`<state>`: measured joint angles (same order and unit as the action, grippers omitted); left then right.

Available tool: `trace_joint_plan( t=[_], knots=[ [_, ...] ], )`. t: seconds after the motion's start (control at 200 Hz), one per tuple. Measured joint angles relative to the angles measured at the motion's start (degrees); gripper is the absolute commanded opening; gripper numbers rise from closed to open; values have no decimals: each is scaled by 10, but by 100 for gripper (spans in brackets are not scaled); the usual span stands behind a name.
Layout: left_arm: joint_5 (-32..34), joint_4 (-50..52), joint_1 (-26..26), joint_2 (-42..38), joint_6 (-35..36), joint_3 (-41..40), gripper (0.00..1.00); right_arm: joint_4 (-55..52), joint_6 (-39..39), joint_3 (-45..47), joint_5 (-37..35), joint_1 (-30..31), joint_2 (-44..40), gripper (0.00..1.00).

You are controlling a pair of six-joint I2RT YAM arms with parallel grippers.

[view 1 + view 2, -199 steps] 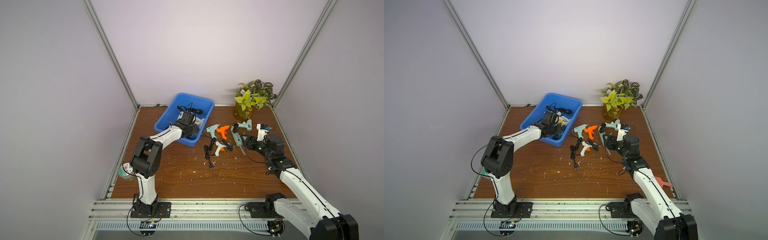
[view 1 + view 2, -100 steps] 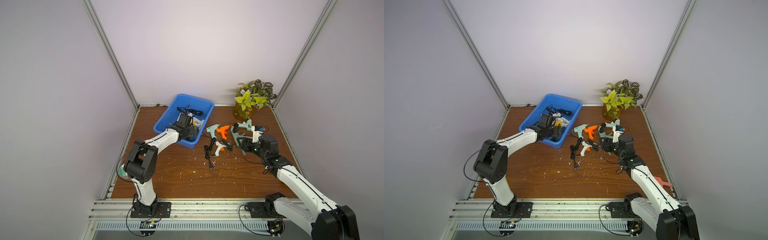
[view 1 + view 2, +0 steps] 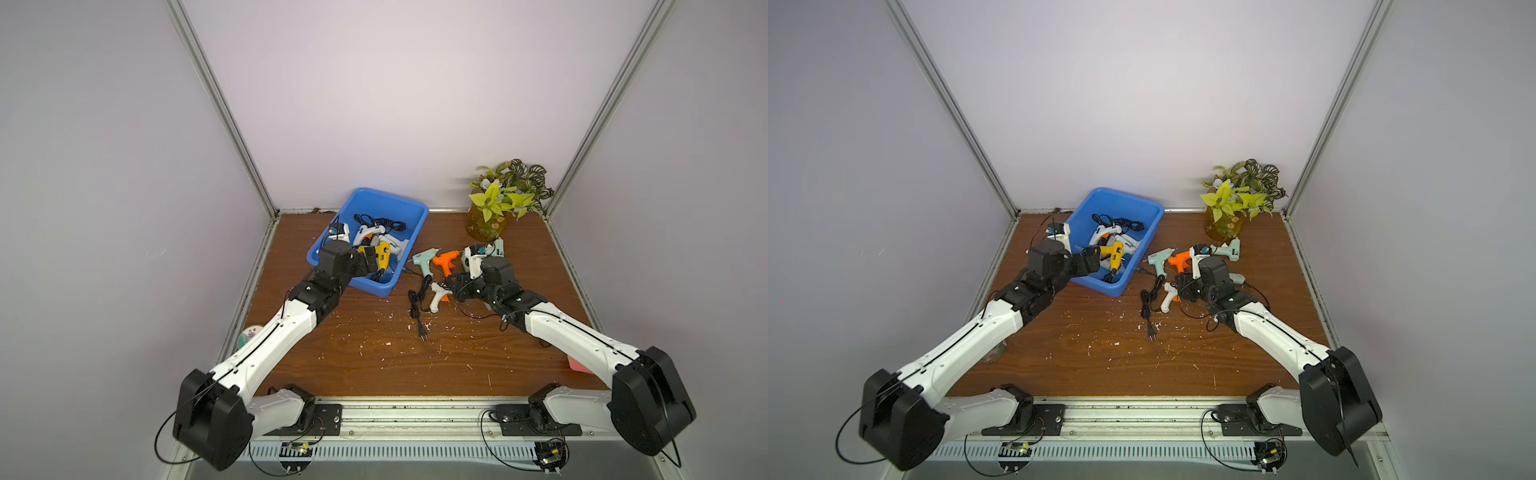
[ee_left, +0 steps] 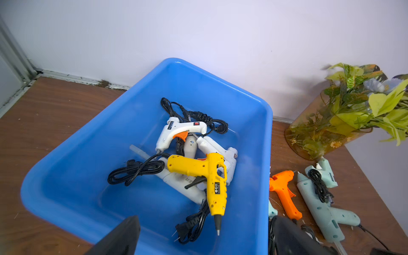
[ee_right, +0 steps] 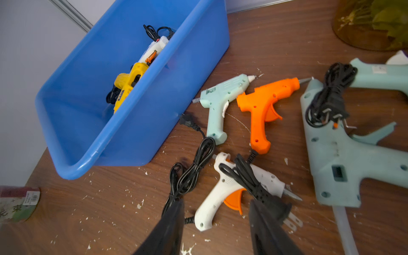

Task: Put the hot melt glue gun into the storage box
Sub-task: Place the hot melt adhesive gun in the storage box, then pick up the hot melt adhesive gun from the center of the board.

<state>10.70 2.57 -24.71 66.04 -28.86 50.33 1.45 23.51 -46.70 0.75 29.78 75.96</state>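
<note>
My left pincer [image 4: 205, 218] spread wide, empty, hovering over near end of storage box [image 3: 388, 205]. Inside box: yellow glue gun [image 4: 212, 176] lying on top of white guns [image 4: 176, 130] and black cords [image 4: 134, 171], nozzle toward that pincer. Box sits back left on tabletop [image 3: 374, 353]. My right pincer [image 5: 217, 202] partly parted, well above tabletop, hovering over white glue gun [image 5: 223, 189] with orange trigger. No grip yet. Beyond it, mint gun [image 5: 220, 97] and orange gun [image 5: 262, 103] lie side by side, near box wall.

Arms [image 3: 282, 332] white with black joints and cables; left pincer [image 4: 205, 218], right pincer [image 5: 216, 202] black.
</note>
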Motion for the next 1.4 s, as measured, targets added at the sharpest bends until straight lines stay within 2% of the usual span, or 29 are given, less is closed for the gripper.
trace_joint_plan(
  t=[0.3, 0.691, 0.841, 1.226, 1.301, 1.401],
  knots=[
    [41, -50, 12, -117, -12, -96, 99, -20, -47, -154, -4, 4, 177, 47],
    [50, -54, 26, -133, -12, -110, 99, -98, -79, -345, -3, 4, 391, 46],
    [49, -54, 29, -133, -12, -110, 99, -130, -86, -378, -4, 4, 433, 46],
    [41, -54, 33, -132, -14, -122, 99, -159, -101, -423, -12, 4, 481, 45],
    [38, -54, 34, -129, -14, -122, 99, -160, -104, -424, -19, 4, 482, 39],
    [35, -54, 34, -125, -15, -122, 99, -162, -107, -424, -24, 5, 482, 21]
  ],
)
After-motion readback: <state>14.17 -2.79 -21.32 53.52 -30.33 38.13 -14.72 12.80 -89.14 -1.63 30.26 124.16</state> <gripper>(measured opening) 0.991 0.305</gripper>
